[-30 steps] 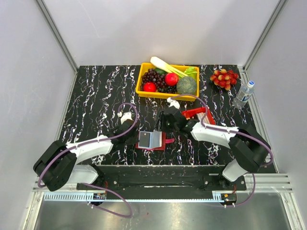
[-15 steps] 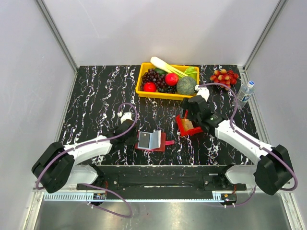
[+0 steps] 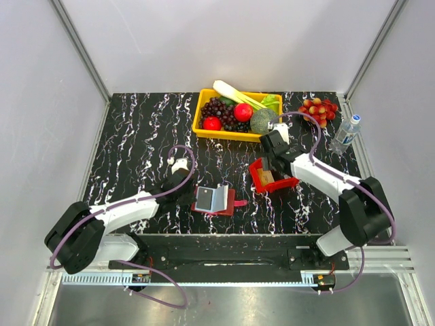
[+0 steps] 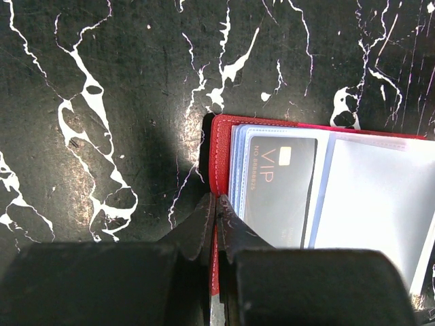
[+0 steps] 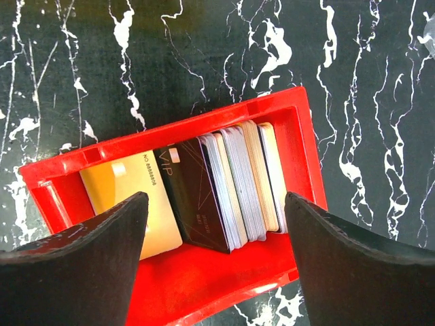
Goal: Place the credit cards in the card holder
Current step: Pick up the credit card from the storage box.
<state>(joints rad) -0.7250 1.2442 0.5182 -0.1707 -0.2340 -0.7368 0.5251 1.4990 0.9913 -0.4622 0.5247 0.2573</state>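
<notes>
Nearest us, our left gripper has its fingers pinched together on the red left edge of the holder. The holder lies open on the table, with a black card in its left sleeve. Further right, our right gripper hangs over the red tray, fingers wide apart above the cards leaning together inside. Beyond sit a yellow basket, grapes and a bottle.
</notes>
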